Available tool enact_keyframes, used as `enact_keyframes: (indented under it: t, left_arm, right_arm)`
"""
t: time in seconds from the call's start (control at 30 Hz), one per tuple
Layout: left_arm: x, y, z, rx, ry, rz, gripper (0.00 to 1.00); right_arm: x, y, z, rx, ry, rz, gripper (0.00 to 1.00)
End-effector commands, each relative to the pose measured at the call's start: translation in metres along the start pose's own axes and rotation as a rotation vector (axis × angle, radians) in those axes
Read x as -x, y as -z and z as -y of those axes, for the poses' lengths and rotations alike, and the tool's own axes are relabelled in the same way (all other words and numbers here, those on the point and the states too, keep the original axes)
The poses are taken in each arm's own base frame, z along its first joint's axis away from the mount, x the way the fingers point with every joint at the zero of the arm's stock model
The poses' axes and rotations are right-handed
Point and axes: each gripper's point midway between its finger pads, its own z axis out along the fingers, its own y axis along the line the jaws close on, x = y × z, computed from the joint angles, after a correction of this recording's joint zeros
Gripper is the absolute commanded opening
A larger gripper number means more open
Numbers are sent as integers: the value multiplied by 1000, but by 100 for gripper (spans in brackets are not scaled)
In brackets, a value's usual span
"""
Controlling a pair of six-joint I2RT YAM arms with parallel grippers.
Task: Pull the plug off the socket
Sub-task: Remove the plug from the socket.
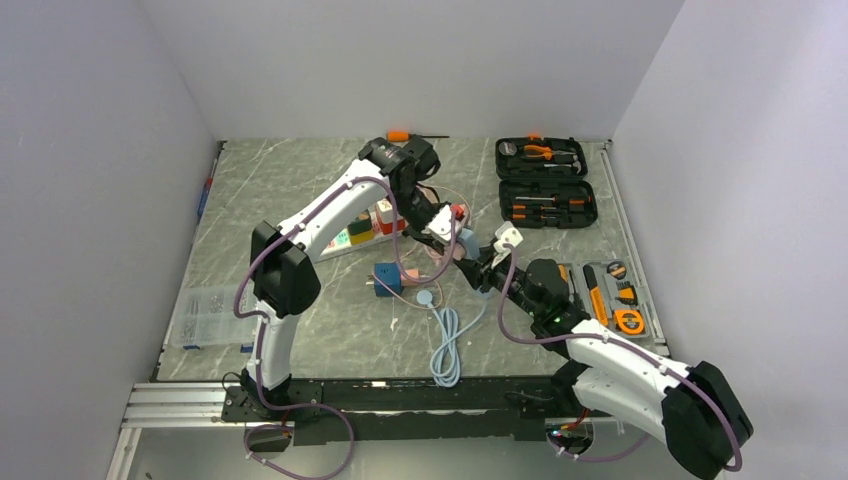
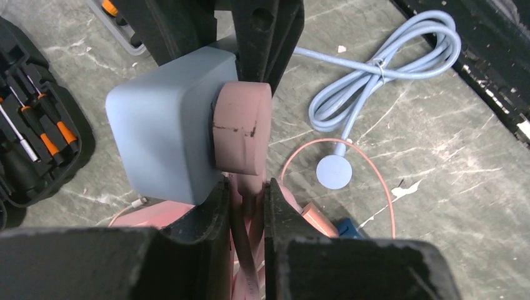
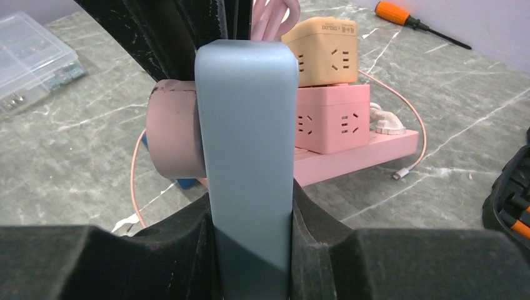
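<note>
The right claw (image 3: 250,209) squeezes the blue socket (image 3: 247,125). The left claw (image 2: 247,190) pinches the pink cord (image 2: 245,269). Just past its tips, the pink plug (image 2: 240,128) sits in the socket's side. Beyond, a pink power strip (image 3: 362,153) lies on the surface (image 3: 437,119).

**Top view:** I look down from above and behind the arm bases and see the whole surface (image 1: 330,180) from far off.

**Left wrist view:** I look along the left pincer (image 2: 247,194), steeply down and very close. The plug (image 2: 240,128) and the socket block (image 2: 162,134) fill the centre.

**Right wrist view:** I look along the right pincer (image 3: 250,212), equally close and nearly level across the surface, so the block appears edge-on.

**Shared:** Both wrist views show the plug and block from facing directions. The top and left wrist views share the pale cable coil (image 1: 445,350).
</note>
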Motion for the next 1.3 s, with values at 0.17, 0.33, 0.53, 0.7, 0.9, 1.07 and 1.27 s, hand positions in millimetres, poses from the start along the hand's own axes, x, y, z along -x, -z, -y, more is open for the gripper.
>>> enact_keyframes:
  t: [0.17, 0.33, 0.53, 0.7, 0.9, 1.07, 1.27]
  left_arm:
    - [37, -9, 56, -146, -84, 67, 0]
    - [36, -10, 52, -143, -89, 53, 0]
    - [28, -9, 56, -153, -118, 19, 0]
    - [34, -4, 52, -126, -146, 17, 0]
    - [16, -7, 8, 49, -118, -64, 0]
    - [-14, -7, -64, 337, -97, -158, 2]
    - [-48, -24, -105, 393, -7, -207, 2]
  right_arm:
    - [60, -5, 69, -286, 4, 236, 0]
    - [61, -12, 76, -303, 24, 205, 0]
    - [45, -4, 92, -400, 39, 153, 0]
    - [37, -2, 101, -448, 49, 118, 0]
    - [18, 4, 124, -597, -32, 9, 0]
    - [-17, 11, 130, -674, -153, -120, 11]
    - [-53, 14, 116, -665, -357, -214, 50]
